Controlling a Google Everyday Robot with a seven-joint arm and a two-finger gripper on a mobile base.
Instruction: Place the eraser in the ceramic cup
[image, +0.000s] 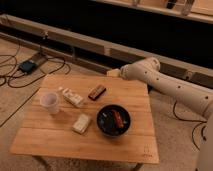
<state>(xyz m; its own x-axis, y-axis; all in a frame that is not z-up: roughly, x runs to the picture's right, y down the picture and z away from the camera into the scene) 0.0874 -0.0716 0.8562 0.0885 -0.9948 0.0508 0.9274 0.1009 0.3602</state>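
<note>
1. Gripper (114, 73): it sits at the end of the single arm (165, 85), at the far edge of the table (60, 137), above the boards and touching nothing. I cannot tell whether it is apart or together, and I see nothing held in it.

2. Eraser (97, 92): it lies flat on the table, near the gripper, offset toward the camera and slightly to picture-left. Its long axis runs diagonally, with the far end pointing roughly back at the gripper. I judge that the wrist must be aligned across this axis before descent.

3. Neighbours: the long white bar (72, 97) lies just beside the eraser on picture-left. The black bowl (99, 125) sits nearer the camera.

4. Ceramic cup (49, 101): it stands upright near the picture-left edge, well apart from the gripper and to picture-left of the white bar. Pickup is not yet done.
</note>
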